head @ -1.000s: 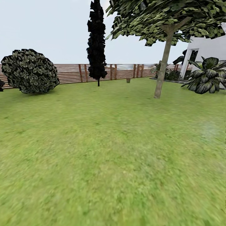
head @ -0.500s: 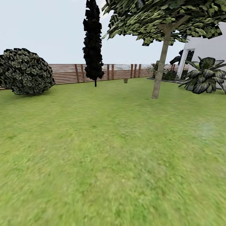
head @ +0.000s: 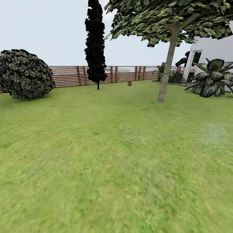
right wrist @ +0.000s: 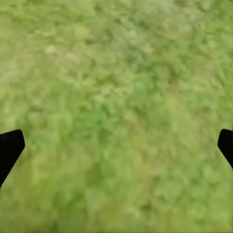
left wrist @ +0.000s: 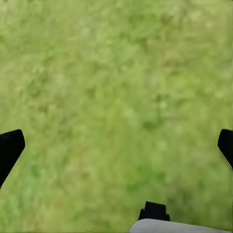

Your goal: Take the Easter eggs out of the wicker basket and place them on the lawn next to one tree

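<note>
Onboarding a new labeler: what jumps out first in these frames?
In the head view, the tree with its pale leaning trunk and broad crown stands right of centre on the lawn, with a dark cypress before the slat fence and a round shrub far left. Both wrist views look down at bare grass, with the left gripper and right gripper open and empty.

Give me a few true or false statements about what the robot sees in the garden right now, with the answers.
1. The tree with the grey-beige trunk stands on the lawn. True.
2. The left gripper is clamped on an egg. False: its fingers are wide apart over bare grass.
3. A dark cypress stands before the slat fence. True.
4. The round bush is right of the tree. False: it is at far left.
5. The right gripper is open. True.
</note>
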{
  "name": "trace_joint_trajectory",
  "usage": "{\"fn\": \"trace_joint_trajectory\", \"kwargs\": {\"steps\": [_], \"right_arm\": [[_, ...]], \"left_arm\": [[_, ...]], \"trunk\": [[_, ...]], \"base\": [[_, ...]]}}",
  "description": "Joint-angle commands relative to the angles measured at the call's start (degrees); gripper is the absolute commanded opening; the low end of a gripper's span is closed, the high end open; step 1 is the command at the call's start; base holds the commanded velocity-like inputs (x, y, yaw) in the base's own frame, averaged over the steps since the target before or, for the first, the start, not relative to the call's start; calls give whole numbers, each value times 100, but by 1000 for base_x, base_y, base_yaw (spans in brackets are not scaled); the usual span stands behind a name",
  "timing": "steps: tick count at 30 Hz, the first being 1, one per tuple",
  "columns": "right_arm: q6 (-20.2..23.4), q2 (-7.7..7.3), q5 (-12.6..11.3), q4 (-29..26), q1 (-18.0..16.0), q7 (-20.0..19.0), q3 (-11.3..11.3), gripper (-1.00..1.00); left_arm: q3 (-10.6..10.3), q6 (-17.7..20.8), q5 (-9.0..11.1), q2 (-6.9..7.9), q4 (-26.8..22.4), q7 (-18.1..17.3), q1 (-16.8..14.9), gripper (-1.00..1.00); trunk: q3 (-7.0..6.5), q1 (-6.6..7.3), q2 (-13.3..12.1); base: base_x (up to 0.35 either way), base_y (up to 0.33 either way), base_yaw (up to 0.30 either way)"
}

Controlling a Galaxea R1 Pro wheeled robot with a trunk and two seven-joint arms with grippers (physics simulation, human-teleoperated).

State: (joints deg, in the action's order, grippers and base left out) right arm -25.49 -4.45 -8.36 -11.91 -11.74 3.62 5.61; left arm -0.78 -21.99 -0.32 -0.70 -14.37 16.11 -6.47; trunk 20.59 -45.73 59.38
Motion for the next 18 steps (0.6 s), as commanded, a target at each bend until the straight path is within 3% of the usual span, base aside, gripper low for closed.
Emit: {"fn": "trace_joint_trajectory", "kwargs": {"steps": [1,18], "right_arm": [[-17,-3,-52,3,-4,21,52,100],[-17,-8,-46,6,-4,25,47,100]], "left_arm": [[-9,-16,-4,-1,4,26,-4,100],[-9,-16,-4,-1,4,31,-4,100]], "trunk": [[6,-4,4],[6,-4,4]], "base": [[335,0,0],[335,0,0]]}}
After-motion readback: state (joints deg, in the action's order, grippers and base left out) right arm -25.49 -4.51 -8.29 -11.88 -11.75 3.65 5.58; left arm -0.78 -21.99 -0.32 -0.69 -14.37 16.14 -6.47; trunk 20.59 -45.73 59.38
